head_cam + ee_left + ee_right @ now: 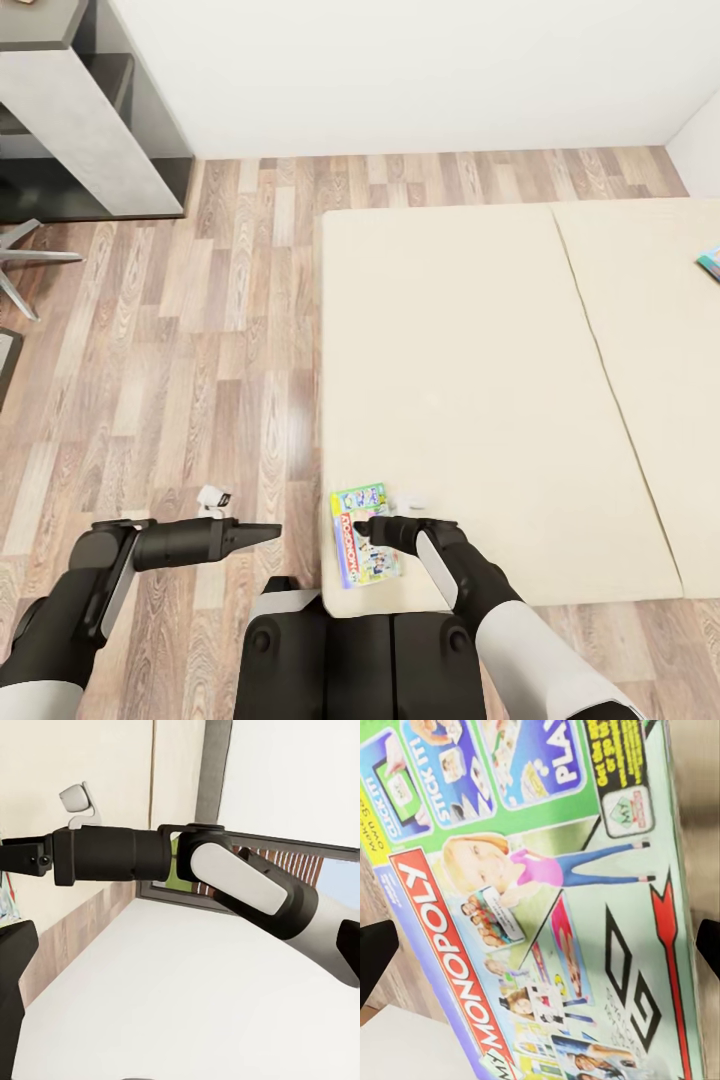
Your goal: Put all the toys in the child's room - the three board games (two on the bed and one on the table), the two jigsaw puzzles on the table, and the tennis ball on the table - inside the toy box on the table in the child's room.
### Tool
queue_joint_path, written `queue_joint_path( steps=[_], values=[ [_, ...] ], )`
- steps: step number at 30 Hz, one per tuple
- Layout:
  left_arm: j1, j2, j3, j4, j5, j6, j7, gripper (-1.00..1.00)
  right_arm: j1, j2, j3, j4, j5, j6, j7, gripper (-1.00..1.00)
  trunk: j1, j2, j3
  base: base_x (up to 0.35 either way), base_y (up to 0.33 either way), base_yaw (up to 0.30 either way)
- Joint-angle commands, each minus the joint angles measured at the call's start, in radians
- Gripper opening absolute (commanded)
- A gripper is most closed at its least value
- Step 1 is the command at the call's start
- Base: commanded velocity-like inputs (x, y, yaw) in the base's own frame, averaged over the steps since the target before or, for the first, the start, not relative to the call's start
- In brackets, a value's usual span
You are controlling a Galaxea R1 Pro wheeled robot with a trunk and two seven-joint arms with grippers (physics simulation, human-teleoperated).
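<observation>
At the far left we see the end of the desk [70, 110], its pale top meeting a dark one, with chair legs [25, 265] on the floor [200, 330] beside it. Our left gripper [262, 535] hangs over the floor just off the bed's left edge, pointing toward the bed [470, 380]; its fingers are spread wide apart, and it carries nothing.

Next comes the Monopoly box [362, 535], lying flat at the bed's near left corner, its long axis running roughly from the near edge toward the far one, slightly tilted. Our right gripper [372, 530] sits directly over the box, reaching in from the right. In the right wrist view the lid [547, 900] lies just below the camera, with a dark fingertip [375, 960] at either side of the picture, so we judge the jaws spread wide across the box's short width and not yet closed on it. The right arm is plainly the nearer one. We judge the coming move to be a straight descent and squeeze across the short side.

Nothing blocks it; the mattress around is bare. Far right, another box [710, 262] peeks in at the bed's right edge, well apart.
</observation>
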Motion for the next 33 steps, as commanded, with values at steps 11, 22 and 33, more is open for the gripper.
queue_joint_path(
  steps=[11, 22, 33],
  values=[
    [0.0, -0.002, 0.003, 0.001, 0.002, 0.011, -0.004, 1.0, 0.0, -0.001, 0.0, -0.001, -0.001, 0.005, 0.001, 1.0, 0.001, -0.001, -0.001, 0.0, 0.016, 0.0],
    [0.0, -0.005, 0.0, 0.001, -0.005, 0.011, -0.004, 1.0, 0.0, -0.001, -0.001, -0.001, -0.001, 0.006, 0.001, 1.0, 0.001, -0.001, -0.001, -0.013, 0.045, 0.0],
    [0.0, -0.002, 0.003, 0.001, 0.001, 0.011, -0.004, 1.0, 0.0, -0.001, -0.001, -0.001, -0.001, 0.006, 0.003, 1.0, 0.001, -0.001, -0.001, -0.006, 0.016, 0.0]
  ],
)
